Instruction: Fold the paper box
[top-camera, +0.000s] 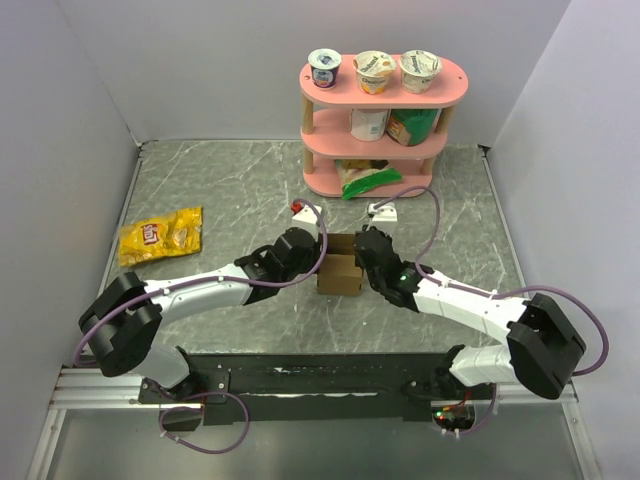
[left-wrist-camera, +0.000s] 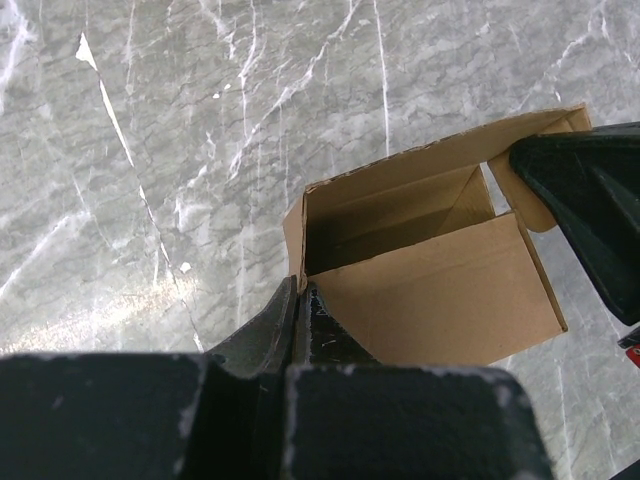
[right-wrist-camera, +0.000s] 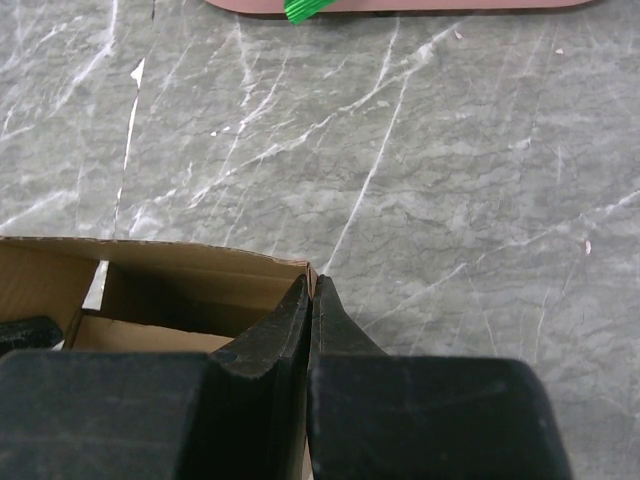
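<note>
The paper box (top-camera: 339, 270) is a small brown cardboard box, partly folded with its top open, standing mid-table between both arms. My left gripper (top-camera: 312, 254) is shut on the box's left wall; in the left wrist view its tips (left-wrist-camera: 300, 290) pinch the wall's edge beside the open cavity of the paper box (left-wrist-camera: 430, 290). My right gripper (top-camera: 363, 254) is shut on the right wall; in the right wrist view the tips (right-wrist-camera: 312, 285) clamp the corner of the paper box (right-wrist-camera: 190, 275). The right gripper's black body shows at the edge of the left wrist view.
A pink three-tier shelf (top-camera: 383, 146) with yogurt cups and snack packs stands at the back. A yellow snack bag (top-camera: 160, 236) lies at the left. The small red and white parts seen behind the box are mounts on my grippers. White walls enclose the grey marble table (top-camera: 230, 190).
</note>
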